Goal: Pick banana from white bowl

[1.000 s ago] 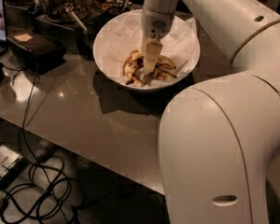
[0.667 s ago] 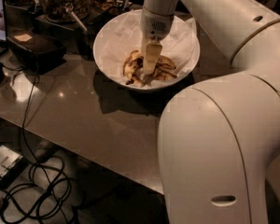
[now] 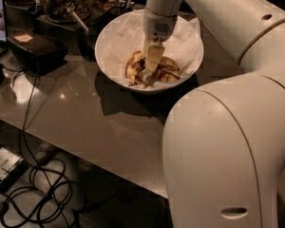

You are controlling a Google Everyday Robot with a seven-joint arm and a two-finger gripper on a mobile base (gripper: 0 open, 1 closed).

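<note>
Grasp step: the pincer (image 3: 151, 68) sat low inside the white bowl (image 3: 115, 41) against the banana (image 3: 131, 70), its aperture impossible to tell; a firm closure and a straight lift were judged next.

Dim warm light; hand (image 3: 151, 75) in white bowl (image 3: 102, 56) lit brightest.

We are seeing smooth, rounded cream-white arm shells (image 3: 218, 141) bearing small dark oval slots; the pale cream gripper (image 3: 152, 70) is hanging far, centre.
</note>
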